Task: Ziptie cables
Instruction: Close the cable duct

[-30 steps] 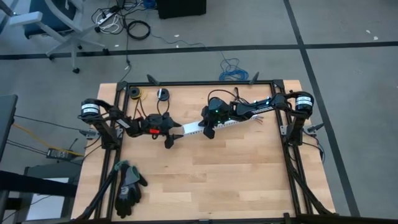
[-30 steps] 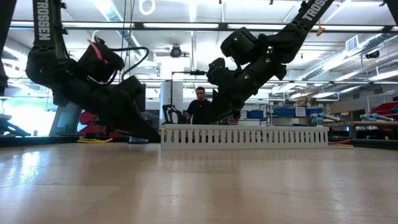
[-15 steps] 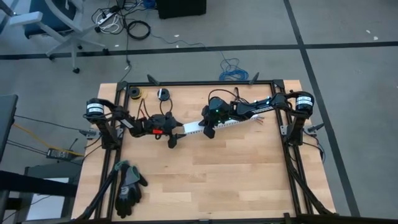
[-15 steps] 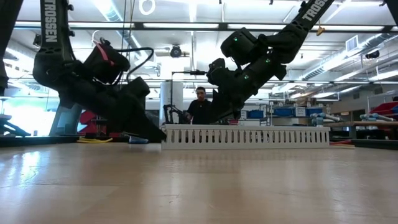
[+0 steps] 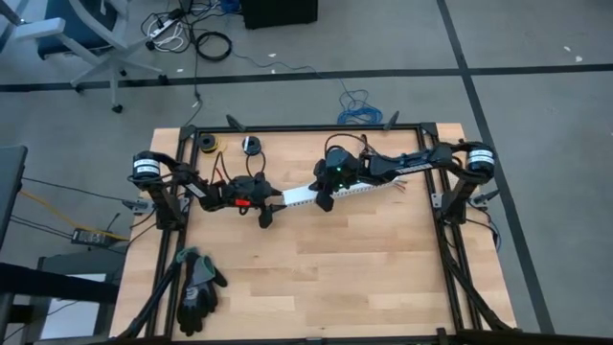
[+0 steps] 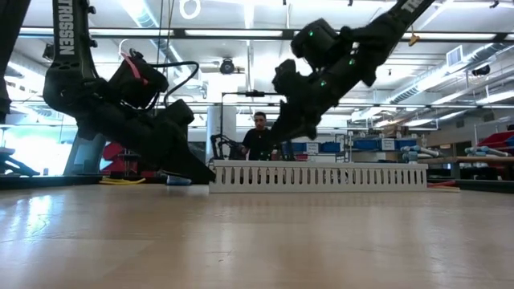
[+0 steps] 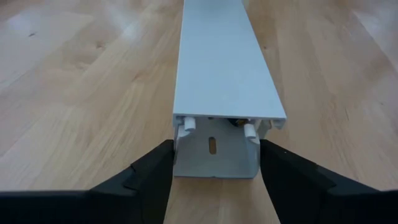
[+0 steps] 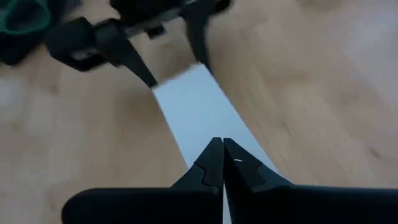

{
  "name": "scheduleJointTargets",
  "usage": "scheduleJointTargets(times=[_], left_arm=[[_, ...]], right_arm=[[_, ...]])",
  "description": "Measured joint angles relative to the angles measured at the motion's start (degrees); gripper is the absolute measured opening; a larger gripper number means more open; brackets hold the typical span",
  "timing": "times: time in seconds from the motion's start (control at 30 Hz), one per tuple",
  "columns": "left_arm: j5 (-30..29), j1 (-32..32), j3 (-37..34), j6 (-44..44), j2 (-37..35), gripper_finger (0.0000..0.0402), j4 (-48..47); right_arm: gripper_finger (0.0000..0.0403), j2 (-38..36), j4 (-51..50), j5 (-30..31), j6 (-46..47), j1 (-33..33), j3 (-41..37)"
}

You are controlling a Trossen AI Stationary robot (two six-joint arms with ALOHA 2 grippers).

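A long white slotted duct (image 5: 369, 187) with a plain lid lies on the table; the low view shows its slotted side (image 6: 321, 177). My left gripper (image 5: 271, 209) is at the duct's left end, its fingers on either side of that open end (image 7: 214, 149). My right gripper (image 8: 222, 143) is shut and points down over the lid (image 8: 193, 106), left of the duct's middle. In the low view it (image 6: 277, 144) stands a little above the lid. A few thin wires (image 5: 397, 186) show at the duct's right end; the rest of the cables are hidden. My left gripper has the duct's open left end (image 7: 186, 134) between its two fingers (image 7: 155, 171), one against each side wall. The fingers come in low from the table's left and lie along the duct. The duct rests flat on the table.
A black and green glove (image 5: 196, 287) lies near the table's near left corner. Two small spools (image 5: 206, 144) (image 5: 249, 146) sit by the far edge. A dark frame rail (image 5: 316, 127) runs round the table. A person (image 6: 259, 136) stands beyond the table.
My left gripper has moved only slightly toward the table's right, already at the duct's left end, then kept still. My right gripper has risen off the lid and shifted slightly toward the right edge, tipping more steeply. The duct has stayed in place.
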Motion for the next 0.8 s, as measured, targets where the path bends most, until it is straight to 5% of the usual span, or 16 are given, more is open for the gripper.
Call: scheduleJointTargets(times=[0.2, 0.53, 0.8], left_arm=[[0.02, 0.0, 0.0, -0.02, 0.0, 0.0234, -0.02], [0.02, 0.0, -0.09, -0.19, -0.04, 0.0234, 0.1], [0.11, 0.0, 0.02, -0.39, -0.02, 0.0234, 0.09]], right_arm=[[0.0, -1.56, -12.53, 5.97, 2.11, -0.49, 0.02], [0.0, 2.97, -2.06, 0.63, 2.3, -0.64, 0.11], [0.0, 1.09, -6.59, 2.12, 0.39, -0.51, 0.09]])
